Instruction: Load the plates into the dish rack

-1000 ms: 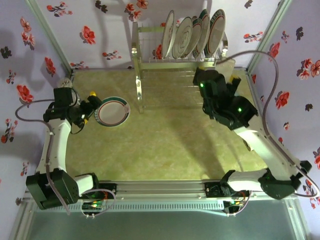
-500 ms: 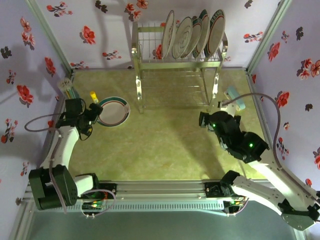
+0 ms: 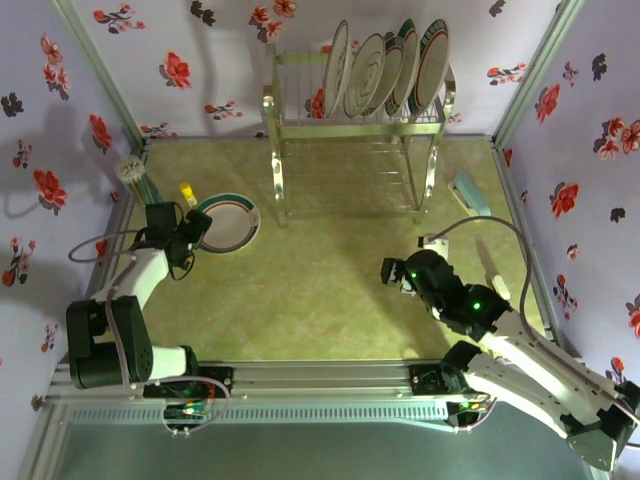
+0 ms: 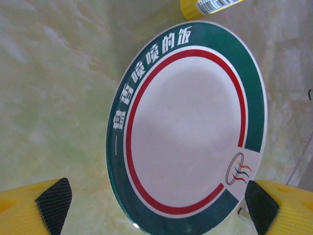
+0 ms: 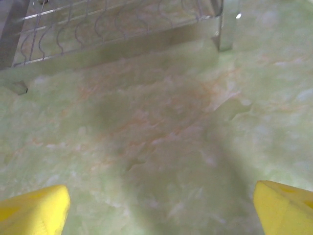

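- Left wrist view: one green-and-red-banded plate [image 4: 190,127] lies flat on the counter [image 4: 54,73], toward its left side (a yellow bottle [image 4: 208,6] sits just beyond it).
- The left tool [image 4: 157,203] has its fingers apart, still above the plate's near rim; they do not touch it yet. The pick-up looks to be the step in hand.
- Next, I judge: close on the rim, lift, and carry the plate to the dish rack [image 3: 350,125], where other plates [image 3: 385,70] stand on edge.
- The right tool [image 5: 161,205] hangs spread wide over the counter near the rack, holding nothing.
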Available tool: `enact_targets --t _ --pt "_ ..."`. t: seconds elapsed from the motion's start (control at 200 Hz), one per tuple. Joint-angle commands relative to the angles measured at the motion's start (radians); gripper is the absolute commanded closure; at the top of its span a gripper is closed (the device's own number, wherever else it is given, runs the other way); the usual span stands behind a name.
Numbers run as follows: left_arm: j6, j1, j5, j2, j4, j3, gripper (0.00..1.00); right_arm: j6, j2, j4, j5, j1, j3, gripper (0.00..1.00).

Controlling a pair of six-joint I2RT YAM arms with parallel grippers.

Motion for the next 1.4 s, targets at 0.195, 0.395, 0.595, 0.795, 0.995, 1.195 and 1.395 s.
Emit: enact_targets --t 0.195,0.395,0.595,0.795,0.995,1.195,1.395 --pt "-0.040 -0.006 0.009 0.088 0.148 -0.051 0.08 0.047 0.016 0.086 -0.050 -0.005 -0.041 0.05" --pt "-0.057 -0.007 0.024 0.135 0.206 -0.067 0.14 0.065 0.027 0.088 -0.033 -0.011 -0.047 0.05" --pt "-0.074 -0.007 0.029 0.166 0.262 -0.087 0.31 0.073 0.030 0.089 -0.030 -0.021 -0.052 0.05" --pt "-0.102 -0.007 0.028 0.191 0.317 -0.109 0.44 0.074 0.032 0.088 -0.029 -0.031 -0.053 0.05" --pt "-0.130 -0.006 0.023 0.204 0.356 -0.121 0.59 0.077 0.042 0.091 -0.029 -0.038 -0.057 0.06" --pt "-0.143 -0.008 -0.013 0.182 0.366 -0.143 0.71 0.080 0.050 0.100 -0.031 -0.043 -0.060 0.06" --pt "-0.154 -0.006 -0.014 0.203 0.392 -0.159 0.77 0.076 0.052 0.100 -0.033 -0.050 -0.062 0.06"
